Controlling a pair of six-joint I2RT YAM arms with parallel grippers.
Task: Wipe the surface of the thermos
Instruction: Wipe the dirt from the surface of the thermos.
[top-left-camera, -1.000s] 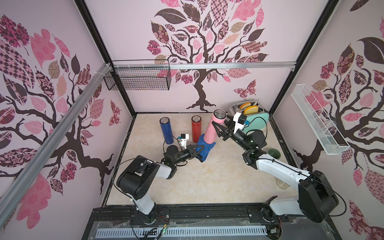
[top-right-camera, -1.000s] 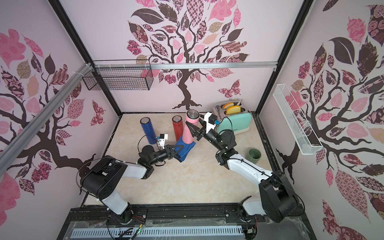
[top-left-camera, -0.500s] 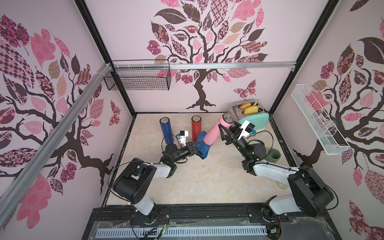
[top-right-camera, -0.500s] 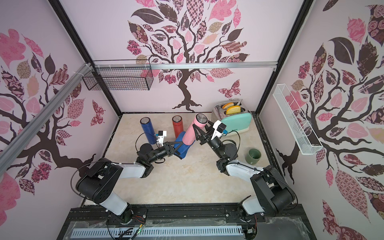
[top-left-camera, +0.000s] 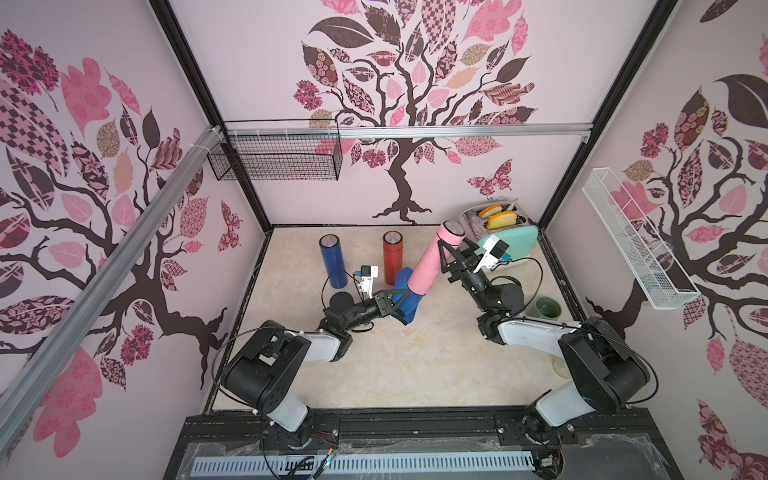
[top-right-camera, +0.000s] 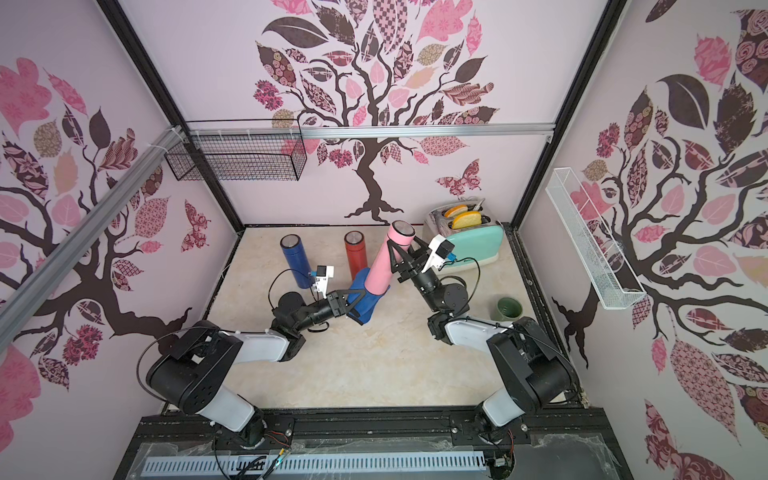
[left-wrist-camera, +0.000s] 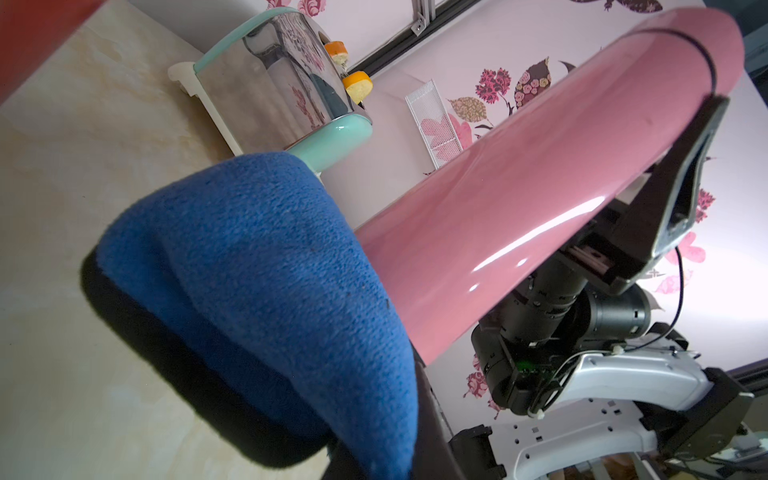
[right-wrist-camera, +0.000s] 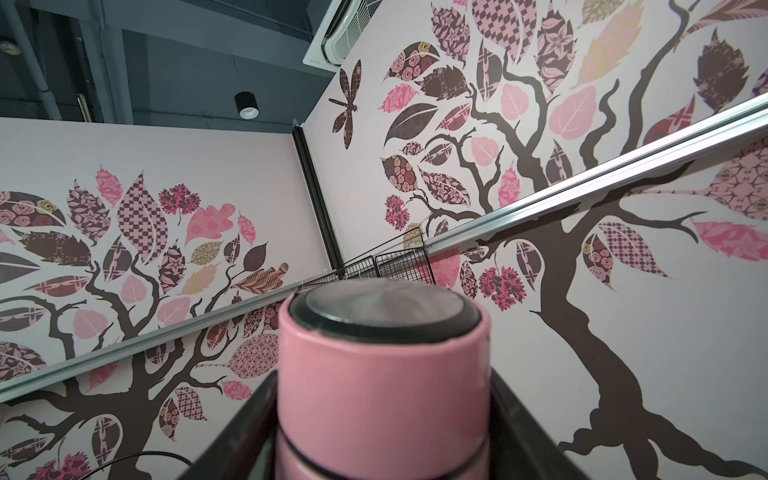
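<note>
Pink thermos (top-left-camera: 430, 266) leaning further rightward than before.

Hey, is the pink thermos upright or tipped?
Tipped. In both top views the pink thermos slants, unlike the upright red thermos, its lower end in the blue cloth.

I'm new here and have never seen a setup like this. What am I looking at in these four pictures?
Two robot arms stand at a table's near edge, each ending in a two-fingered gripper. Both top views look down on the whole booth; the other two pictures come from cameras on the arms' wrists. The right gripper holds a pink thermos tilted, clamped near its cap. The left gripper pinches a blue cloth against the thermos's lower end. On the table stand a blue thermos, a red thermos, a mint toaster with bread slices, and a green cup. The left wrist view shows cloth and thermos close up; the right wrist view looks past the thermos's cap.
</note>
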